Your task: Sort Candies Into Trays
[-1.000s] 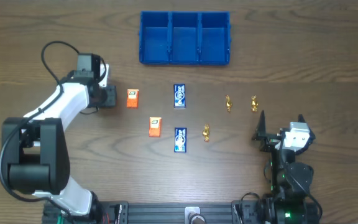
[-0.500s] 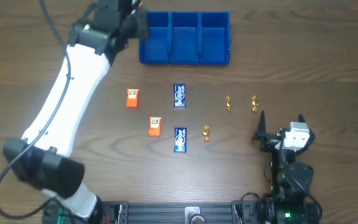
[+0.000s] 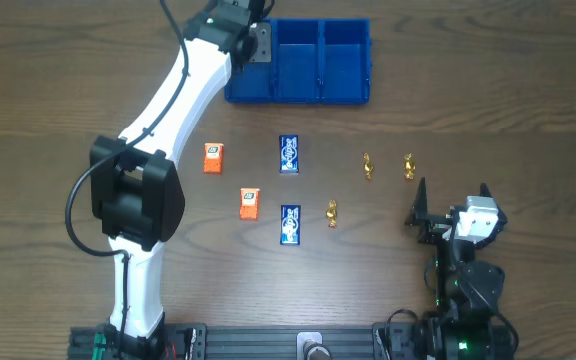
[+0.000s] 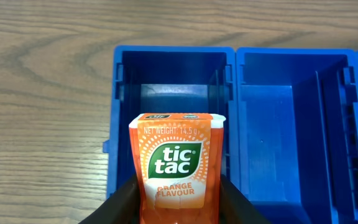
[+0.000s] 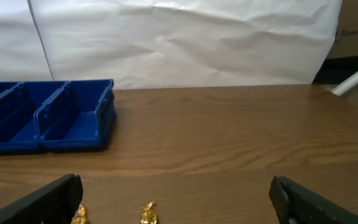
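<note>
Here, orange box (image 4: 176, 165) over blue tray (image 3: 298, 94)

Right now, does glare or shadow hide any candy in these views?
Top view: even light, gold candies plain. Left wrist view: orange box well lit, pale sheen inside the blue tray. Right wrist view: bright backdrop, no glare on the table.

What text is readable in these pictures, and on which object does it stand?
"NET WEIGHT: 14.5 g": upper edge of the orange candy box in the left tool.
"tic tac": green logo on that box.
"ORANGE FLAVOUR": below the logo.
Print on the blue packets and the loose orange boxes: too small to read.
</note>
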You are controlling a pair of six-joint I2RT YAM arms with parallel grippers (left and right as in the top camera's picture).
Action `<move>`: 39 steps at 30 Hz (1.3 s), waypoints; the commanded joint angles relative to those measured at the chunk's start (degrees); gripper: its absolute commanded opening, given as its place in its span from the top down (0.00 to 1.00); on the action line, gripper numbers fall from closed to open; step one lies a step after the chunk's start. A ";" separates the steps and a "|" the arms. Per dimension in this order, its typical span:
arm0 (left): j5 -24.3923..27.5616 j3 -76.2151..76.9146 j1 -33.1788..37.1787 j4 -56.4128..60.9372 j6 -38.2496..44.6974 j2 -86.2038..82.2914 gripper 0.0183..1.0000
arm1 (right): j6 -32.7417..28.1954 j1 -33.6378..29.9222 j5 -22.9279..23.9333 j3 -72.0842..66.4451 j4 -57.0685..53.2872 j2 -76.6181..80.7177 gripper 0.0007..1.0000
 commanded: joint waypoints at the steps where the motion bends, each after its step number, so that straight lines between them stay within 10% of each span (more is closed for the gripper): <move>1: -2.45 1.68 0.50 -0.26 -0.85 -0.72 0.71 | -0.83 -0.31 -0.33 -0.17 -0.22 -0.33 0.00; 7: -2.84 1.62 0.72 -1.64 -0.15 -2.14 0.30 | -0.85 -0.31 -0.33 -0.17 -0.22 -0.33 0.00; 11: -2.80 -5.84 -0.42 0.63 -1.01 -13.33 0.23 | -0.85 -0.31 -0.33 -0.17 -0.22 -0.33 0.00; 23: 0.26 -61.79 -1.11 13.27 -6.38 -42.84 0.21 | -0.85 -0.31 -0.33 -0.17 -0.22 -0.33 0.00; 39: 1.01 -66.07 1.86 25.77 -3.76 -30.42 0.25 | -0.85 -0.31 -0.33 -0.17 -0.22 -0.33 0.00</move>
